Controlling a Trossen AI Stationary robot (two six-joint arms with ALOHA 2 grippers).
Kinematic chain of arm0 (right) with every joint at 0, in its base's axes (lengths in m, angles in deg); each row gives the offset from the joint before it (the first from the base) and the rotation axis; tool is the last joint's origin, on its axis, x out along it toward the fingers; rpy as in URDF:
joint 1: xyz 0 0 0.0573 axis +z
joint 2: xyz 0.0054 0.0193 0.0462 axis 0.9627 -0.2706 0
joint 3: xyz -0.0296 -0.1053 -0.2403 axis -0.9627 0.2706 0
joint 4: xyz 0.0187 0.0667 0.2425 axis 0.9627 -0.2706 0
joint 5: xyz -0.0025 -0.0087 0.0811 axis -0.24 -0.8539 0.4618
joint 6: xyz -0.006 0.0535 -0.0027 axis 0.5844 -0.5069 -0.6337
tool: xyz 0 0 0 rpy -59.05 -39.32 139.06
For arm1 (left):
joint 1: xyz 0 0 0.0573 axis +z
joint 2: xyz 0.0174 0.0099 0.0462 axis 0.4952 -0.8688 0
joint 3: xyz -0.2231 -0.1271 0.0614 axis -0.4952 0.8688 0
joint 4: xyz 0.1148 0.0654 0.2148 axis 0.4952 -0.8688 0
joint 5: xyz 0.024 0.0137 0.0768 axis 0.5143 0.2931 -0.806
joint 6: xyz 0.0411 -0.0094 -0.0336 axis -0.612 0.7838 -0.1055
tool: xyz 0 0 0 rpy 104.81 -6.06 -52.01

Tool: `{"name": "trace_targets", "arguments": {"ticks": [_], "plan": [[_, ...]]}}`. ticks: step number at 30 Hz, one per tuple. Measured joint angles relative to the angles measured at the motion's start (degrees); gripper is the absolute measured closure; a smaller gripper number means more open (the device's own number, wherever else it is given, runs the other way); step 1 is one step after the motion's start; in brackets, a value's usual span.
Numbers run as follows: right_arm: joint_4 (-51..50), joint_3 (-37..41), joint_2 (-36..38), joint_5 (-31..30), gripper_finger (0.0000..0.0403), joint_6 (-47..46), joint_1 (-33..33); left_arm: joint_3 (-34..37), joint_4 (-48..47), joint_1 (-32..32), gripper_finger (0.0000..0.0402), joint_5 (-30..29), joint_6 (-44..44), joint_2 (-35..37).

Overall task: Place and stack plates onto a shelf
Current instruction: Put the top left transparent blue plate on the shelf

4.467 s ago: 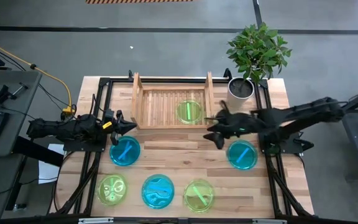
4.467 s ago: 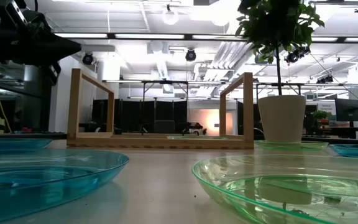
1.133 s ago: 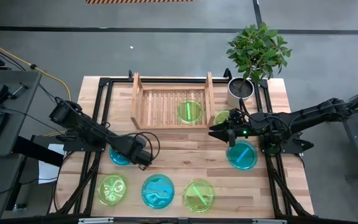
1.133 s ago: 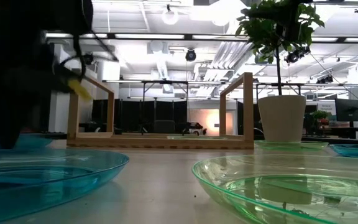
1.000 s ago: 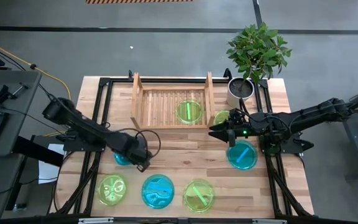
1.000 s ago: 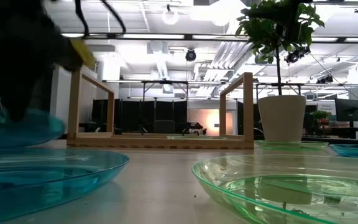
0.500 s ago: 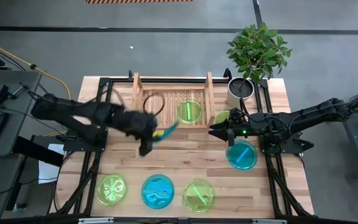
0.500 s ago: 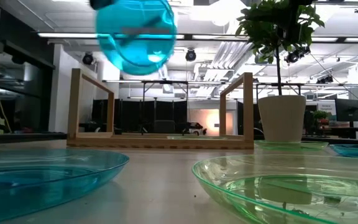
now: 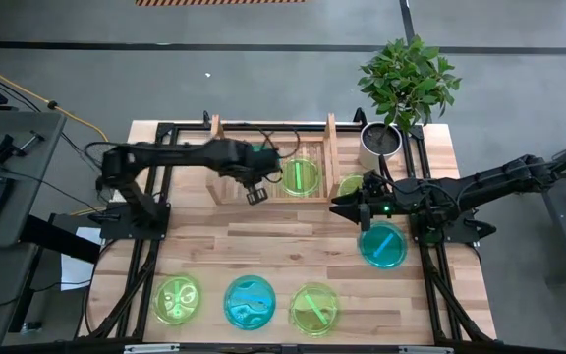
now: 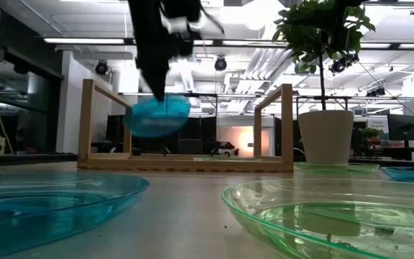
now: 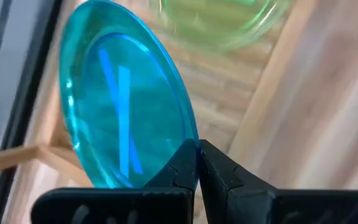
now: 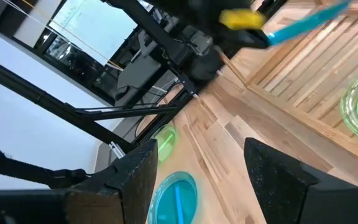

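**A:** High view first: the left gripper (image 9: 259,175) is over the shelf (image 9: 232,169), roughly 11 o'clock from table centre, with a green plate (image 9: 301,176) already lying in the rack just to its 3 o'clock. The right gripper (image 9: 345,205) waits near 2 o'clock; from up here I can't tell how its fingers stand.

**B:** Low view shows the cyan plate (image 10: 157,116) hanging between the shelf's side rails, clear of the slats, tilted.

**A:** Left wrist view is the best one. Fingers (image 11: 180,167) are pinched together on the very rim of the cyan plate, a thin edge grip. It's translucent blue with a lighter cross mark, and the green plate sits beyond it on the slats.

**B:** That's my worry. With such a small bite on slick plastic, it could pivot or slip, and if released tilted it might land on edge or slide into the green one instead of lying flat.

**A:** Right wrist view: its own fingers look spread apart, holding nothing.
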Motion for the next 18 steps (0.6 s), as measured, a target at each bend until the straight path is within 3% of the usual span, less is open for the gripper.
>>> {"name": "trace_targets", "arguments": {"ticks": [8, 18], "plan": [[-0.1, 0.0, 0.0, -0.5, 0.0178, 0.0, 0.0, 0.0, 0.0, -1.2, 0.0401, -0.6, 4.5, -9.5], [-0.7, 0.0, 0.0, -0.5, 0.0178, 0.0, 0.0, 0.0, 0.8, -2.7, 0.0380, -1.5, 4.6, -13.3]]}}
